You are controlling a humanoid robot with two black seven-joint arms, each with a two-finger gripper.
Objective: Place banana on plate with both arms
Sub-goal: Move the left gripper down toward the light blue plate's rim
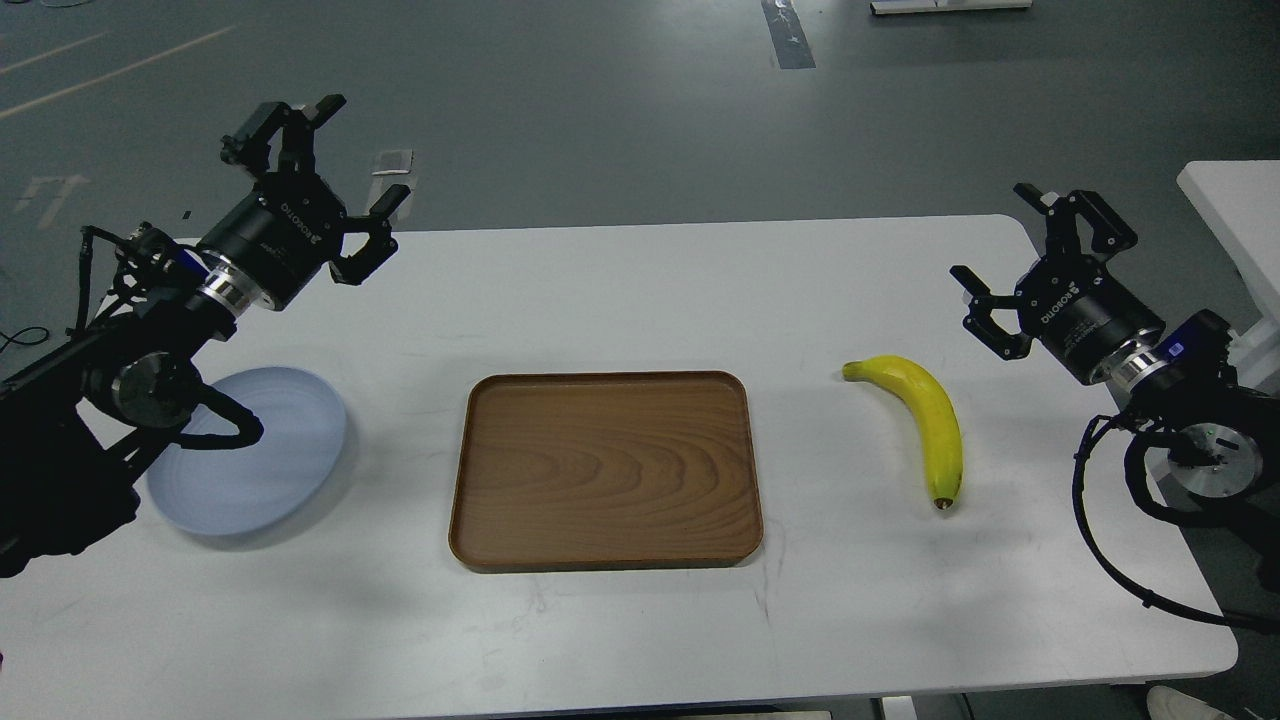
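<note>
A curved yellow banana (925,420) with a brown tip lies on the white table, right of centre. The pale blue plate (270,455) sits at the table's left, partly hidden by my left arm and its cables. My left gripper (320,175) hovers above the table's far left, beyond the plate, fingers spread open and empty. My right gripper (1035,265) hangs up and to the right of the banana, apart from it, also open with nothing in it.
A rectangular brown wooden tray (605,470) lies in the middle of the table (650,290) between plate and banana, with nothing on it. A second white table edge (1235,200) stands at the far right. Grey floor lies beyond.
</note>
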